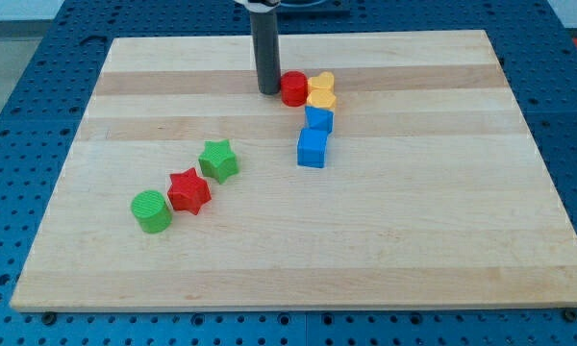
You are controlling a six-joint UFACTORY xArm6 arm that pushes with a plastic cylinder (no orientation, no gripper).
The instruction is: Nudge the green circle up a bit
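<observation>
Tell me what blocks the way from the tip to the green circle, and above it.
The green star and the red star do. My tip stands beside the red circle near the view's top; the green circle sits lower left, the red star touching its upper right. Straight above it lies bare board.

The arm shows only as a straight dark rod [266,53] that enters at the top edge of the frame, a little left of centre, and hangs upright. Above it a pale mount is cut off by the frame edge, so the rest of the arm cannot be seen. My tip [268,91] rests on the tabletop [413,250] in the upper middle of the frame, in the far part of the board.
</observation>
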